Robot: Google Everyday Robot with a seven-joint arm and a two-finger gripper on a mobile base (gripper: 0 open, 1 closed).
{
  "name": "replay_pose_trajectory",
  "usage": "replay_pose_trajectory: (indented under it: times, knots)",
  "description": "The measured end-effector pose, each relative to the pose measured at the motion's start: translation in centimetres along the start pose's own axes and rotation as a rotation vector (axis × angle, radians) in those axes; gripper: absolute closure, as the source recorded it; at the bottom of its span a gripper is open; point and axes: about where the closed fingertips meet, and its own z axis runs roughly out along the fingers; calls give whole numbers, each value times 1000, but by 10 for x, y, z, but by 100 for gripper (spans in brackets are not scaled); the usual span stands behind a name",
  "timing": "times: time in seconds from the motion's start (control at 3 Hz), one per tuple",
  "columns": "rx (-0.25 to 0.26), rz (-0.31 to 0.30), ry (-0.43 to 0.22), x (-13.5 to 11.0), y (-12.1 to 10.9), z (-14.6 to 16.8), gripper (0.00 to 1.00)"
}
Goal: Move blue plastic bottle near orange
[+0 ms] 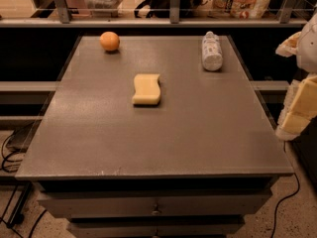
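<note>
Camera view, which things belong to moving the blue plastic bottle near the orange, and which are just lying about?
For the job: blue plastic bottle, lying far right; orange, far left; hand, off to the right of the table.
Just lying about: yellow sponge, mid-table.

A small clear bottle (212, 51) with a pale label lies on its side near the far right corner of the table (148, 148), cap toward the far edge. A small round orange (109, 41) sits near the far left corner, well apart. The gripper (297, 110) hangs beyond the right edge.
</note>
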Motion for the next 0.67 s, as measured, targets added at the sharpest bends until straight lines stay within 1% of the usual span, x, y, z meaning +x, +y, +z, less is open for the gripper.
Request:
replay_pose_trajectory:
  times: [0.33,0.67]
  knots:
    - [12,9,-12,-2,-2,-1,0]
    - [39,71,-88,-9,-11,7,0]
